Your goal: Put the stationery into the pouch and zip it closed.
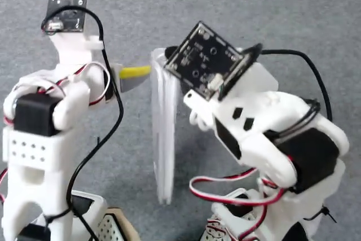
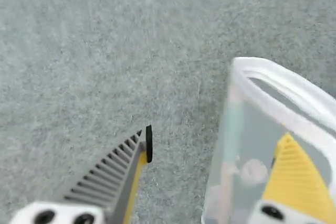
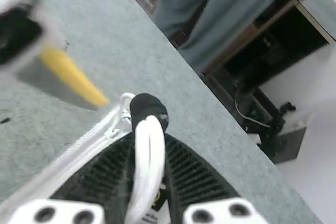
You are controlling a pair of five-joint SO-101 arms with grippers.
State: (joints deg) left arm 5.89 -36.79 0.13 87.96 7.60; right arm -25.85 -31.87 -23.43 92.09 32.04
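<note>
Gripping 1 pouch (image 1: 163, 139) rim: right end effector (image 3: 148, 120); left end effector (image 2: 217, 135) spread.

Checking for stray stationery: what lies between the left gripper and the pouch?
Only bare grey table cover: the left wrist view shows it between the ridged finger of the left gripper and the pouch.

Showing white moulded shells on both arms, left arm (image 1: 73, 105) at nine o'clock and right arm (image 1: 265, 111) at four o'clock of the high view. Carrying black servo blocks (image 1: 34, 114) set into the white. Trailing a black cable (image 1: 120, 108) off the grey camera board (image 1: 66, 12) at eleven o'clock, and red-and-white wires (image 1: 192, 185) looping at five o'clock. Wearing a black, screw-dotted circuit board (image 1: 206, 60) near centre. Sporting ribbed fingers (image 2: 113, 166): grey and yellow on the left hand (image 2: 218, 140), black on the right hand (image 3: 148, 116).
</note>
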